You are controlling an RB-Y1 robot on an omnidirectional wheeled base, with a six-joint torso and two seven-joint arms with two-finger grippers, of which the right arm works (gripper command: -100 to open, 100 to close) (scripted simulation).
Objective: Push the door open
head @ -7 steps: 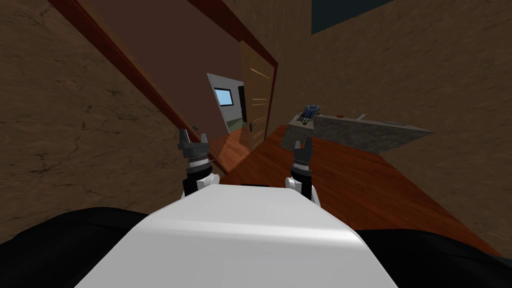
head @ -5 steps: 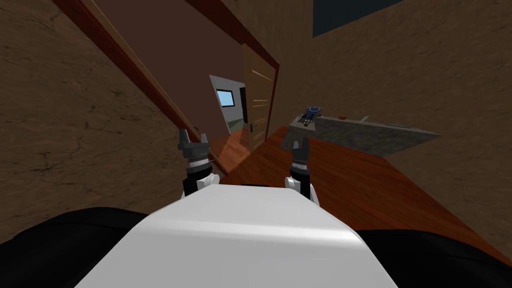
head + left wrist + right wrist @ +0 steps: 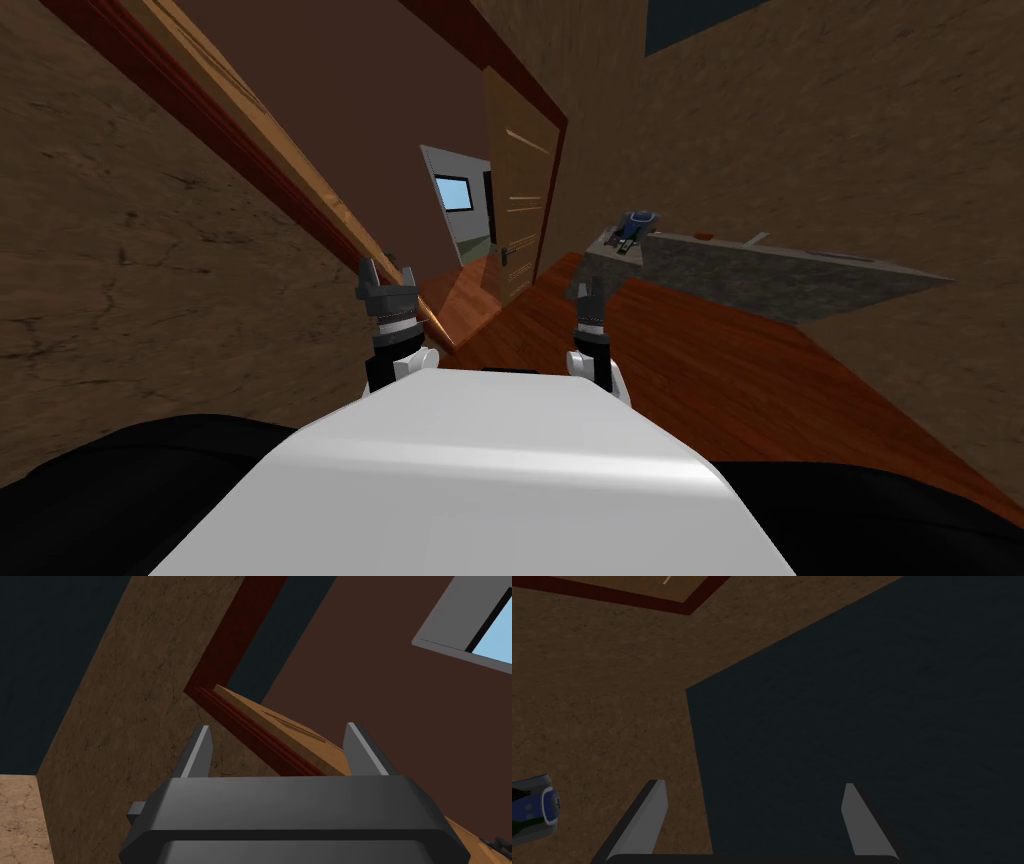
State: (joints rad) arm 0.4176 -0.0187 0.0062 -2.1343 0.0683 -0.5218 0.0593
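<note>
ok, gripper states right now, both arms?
Left gripper: open, holding nothing, near the door.
Right gripper: open, holding nothing.

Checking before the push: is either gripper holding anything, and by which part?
Nothing is held. The left gripper stands open near the door; the right gripper is open too, nothing between its fingers.

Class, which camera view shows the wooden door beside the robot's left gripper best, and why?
The head view: the door stretches beside the dark red frame down to the left gripper. The left wrist view shows part of its panel between that gripper's open fingers.
</note>
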